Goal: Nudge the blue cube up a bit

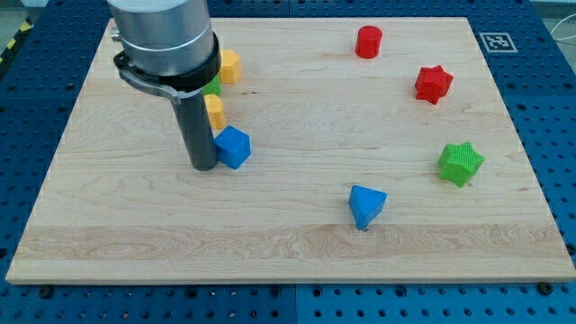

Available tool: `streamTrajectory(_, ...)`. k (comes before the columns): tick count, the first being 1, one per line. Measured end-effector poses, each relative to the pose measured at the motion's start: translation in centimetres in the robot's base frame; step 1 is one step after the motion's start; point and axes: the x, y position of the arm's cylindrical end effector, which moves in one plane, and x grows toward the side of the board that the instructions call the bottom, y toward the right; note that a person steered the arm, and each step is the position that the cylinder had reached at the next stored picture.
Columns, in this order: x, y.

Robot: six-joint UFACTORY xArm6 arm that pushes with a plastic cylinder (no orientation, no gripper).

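Note:
The blue cube [234,147] lies on the wooden board [297,243] at the view's left centre. My tip [203,166] rests on the board right against the cube's left side, slightly below its middle. The rod and the arm's grey body rise above it and hide part of the blocks behind.
A yellow block [215,112] sits just above the cube. Another yellow block [230,67] and a partly hidden green block [213,87] lie above that. A red cylinder [368,41], a red star [433,84], a green star [461,163] and a blue triangular block [366,205] lie to the right.

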Motion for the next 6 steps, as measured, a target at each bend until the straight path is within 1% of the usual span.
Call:
streamTrajectory(1, 0.0, 0.0)
streamTrajectory(3, 2.1, 0.0)
streamTrajectory(4, 1.9, 0.2)
streamTrajectory(5, -0.6, 0.2)
streamTrajectory(6, -1.0, 0.2)
